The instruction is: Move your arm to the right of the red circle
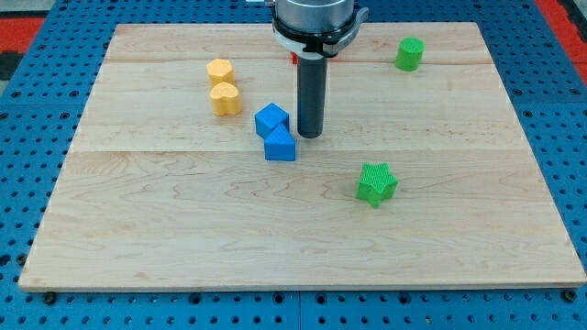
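My tip [310, 136] rests on the wooden board [183, 229] near its middle, just right of two blue blocks. The red circle [294, 59] shows only as a thin red sliver at the left edge of the rod's upper part, near the view's top; the rest of it is hidden behind the rod and the arm's head. My tip is below that sliver in the view and slightly to its right.
A blue cube [271, 119] and a second blue block [280, 145] touch each other left of my tip. Two yellow blocks [220, 71] [225, 98] sit upper left. A green cylinder [410, 53] is upper right, a green star [376, 183] lower right.
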Controlling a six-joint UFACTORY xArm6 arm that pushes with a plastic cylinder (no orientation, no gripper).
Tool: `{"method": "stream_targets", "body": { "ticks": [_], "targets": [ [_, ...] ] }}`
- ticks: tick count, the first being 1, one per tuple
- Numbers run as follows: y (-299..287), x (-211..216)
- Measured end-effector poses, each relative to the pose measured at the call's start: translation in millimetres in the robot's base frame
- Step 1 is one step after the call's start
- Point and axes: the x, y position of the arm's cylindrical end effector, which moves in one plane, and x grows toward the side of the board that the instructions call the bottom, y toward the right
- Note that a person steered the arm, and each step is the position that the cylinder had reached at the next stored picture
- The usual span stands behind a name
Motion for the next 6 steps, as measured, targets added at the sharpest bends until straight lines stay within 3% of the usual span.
{"method": "stream_targets", "body": {
  "ticks": [6],
  "targets": [
    [23, -13]
  ]
}}
